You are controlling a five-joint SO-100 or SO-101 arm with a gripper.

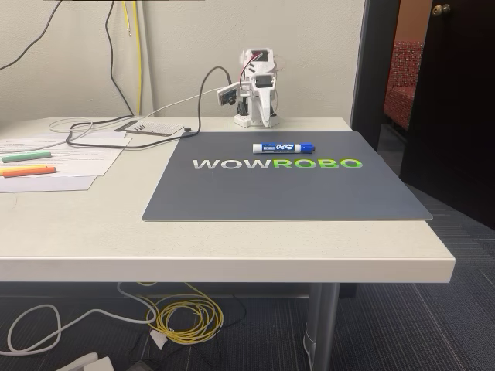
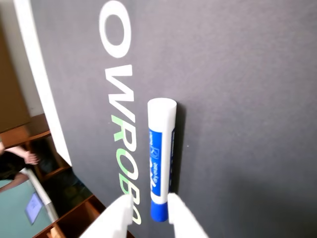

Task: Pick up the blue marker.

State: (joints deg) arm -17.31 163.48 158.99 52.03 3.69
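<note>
On a white table (image 1: 232, 247), a green highlighter (image 1: 27, 156) and an orange highlighter (image 1: 28, 171) lie on papers (image 1: 85, 154) at the left of the fixed view. To their right, a grey mat (image 1: 286, 193) carries the blue marker (image 1: 283, 148), lying flat just above the mat's lettering, cap pointing right. Behind it, the folded arm (image 1: 255, 97) sits at the table's far edge. In the wrist view, the gripper (image 2: 148, 208) is only slightly open, its white fingertips (image 2: 119, 210) flanking the marker's (image 2: 161, 158) capped end.

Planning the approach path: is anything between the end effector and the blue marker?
Nothing visible. The marker lies alone on the grey mat; in the wrist view the slightly open end effector hangs above the mat, its fingertips either side of the marker's blue cap.
</note>
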